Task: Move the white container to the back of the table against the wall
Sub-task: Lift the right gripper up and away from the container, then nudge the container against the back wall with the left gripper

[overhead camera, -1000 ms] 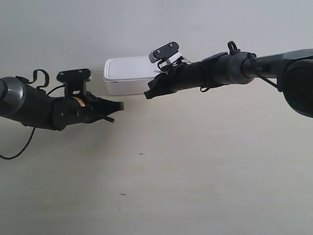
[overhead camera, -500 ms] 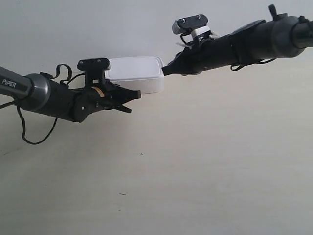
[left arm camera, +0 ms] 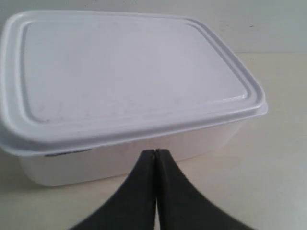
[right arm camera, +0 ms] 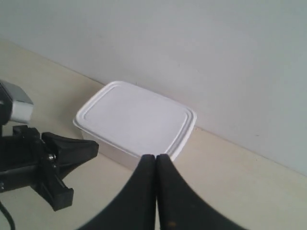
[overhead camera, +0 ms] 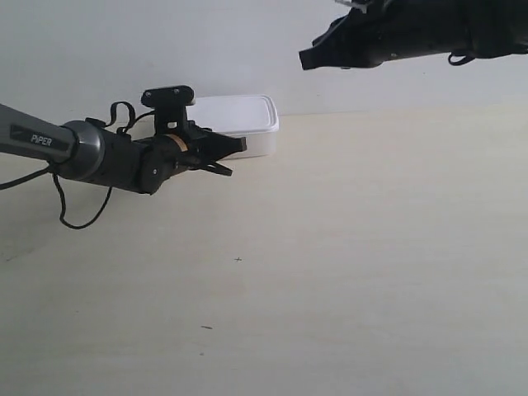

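Note:
The white container [overhead camera: 247, 115] sits with its lid on at the far edge of the table [overhead camera: 355, 247], right by the pale wall [overhead camera: 124, 49]. My left gripper [overhead camera: 239, 147] is shut and empty. Its tips are at the container's near side wall, low down. The left wrist view has the container [left arm camera: 129, 72] close up, with the shut left gripper [left arm camera: 156, 152] at its side. My right gripper [overhead camera: 304, 59] is shut, empty and raised high in front of the wall. From above, the right gripper [right arm camera: 156, 157] looks down on the container [right arm camera: 134, 120] and the left gripper [right arm camera: 91, 146].
A black cable [overhead camera: 78, 219] loops down from the left arm towards the table. Two tiny dark specks [overhead camera: 238, 260] [overhead camera: 206, 327] mark the cream surface nearer the front. The right arm [overhead camera: 429, 33] spans the top right corner.
The left gripper has advanced to the container's near side. The container has shifted slightly right along the wall. The right arm has lifted up and away from it.

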